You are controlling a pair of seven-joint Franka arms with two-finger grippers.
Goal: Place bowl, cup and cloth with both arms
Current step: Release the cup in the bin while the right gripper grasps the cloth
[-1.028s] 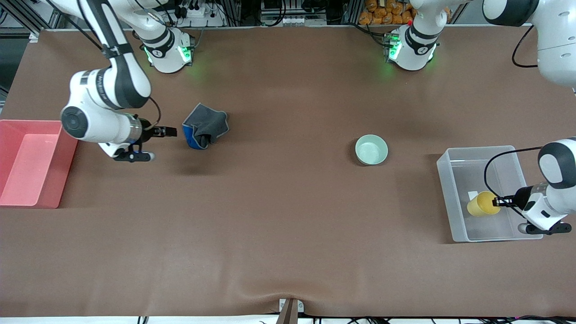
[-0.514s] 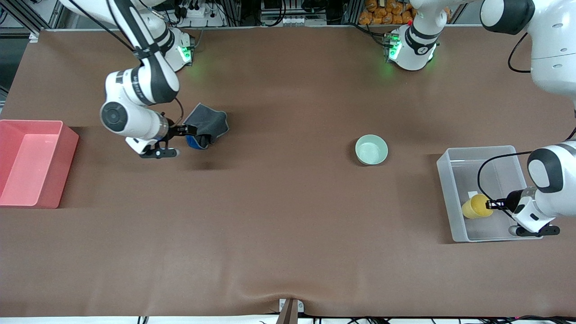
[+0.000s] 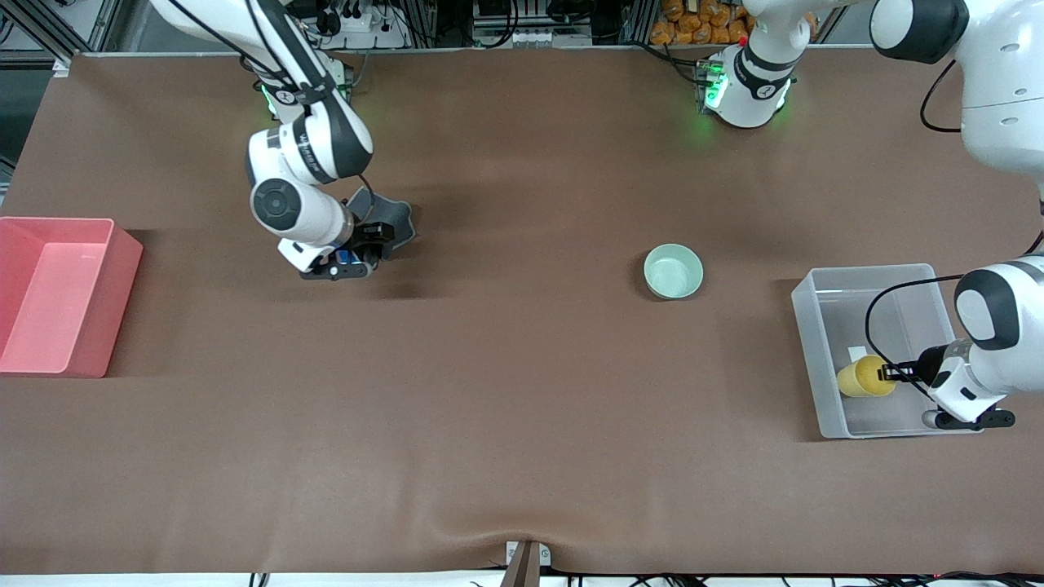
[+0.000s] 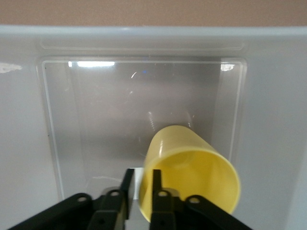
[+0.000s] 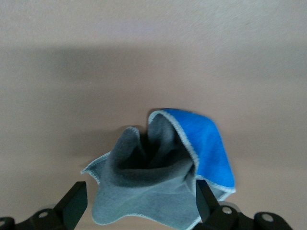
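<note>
The yellow cup [image 3: 858,380] lies tilted inside the clear bin [image 3: 803,326] at the left arm's end of the table. My left gripper [image 3: 889,374] is opening at its rim, one finger inside and one outside, as the left wrist view shows for the gripper [image 4: 142,174] and the cup [image 4: 192,165]. The dark grey cloth [image 3: 397,220] with a blue underside lies crumpled near the right arm's base. My right gripper [image 3: 371,241] is open just over it, its fingers [image 5: 76,197] standing either side of the cloth [image 5: 153,191]. The mint-green bowl [image 3: 673,271] stands alone mid-table.
A pink bin [image 3: 57,293] sits at the right arm's end of the table, with nothing in it. The clear bin's floor [image 4: 120,105] holds only the cup. Brown table cover [image 3: 506,391] spreads around everything.
My right arm has moved from beside the cloth to over it. My left gripper has shifted the cup slightly toward the right arm's end of the table inside the clear bin.
</note>
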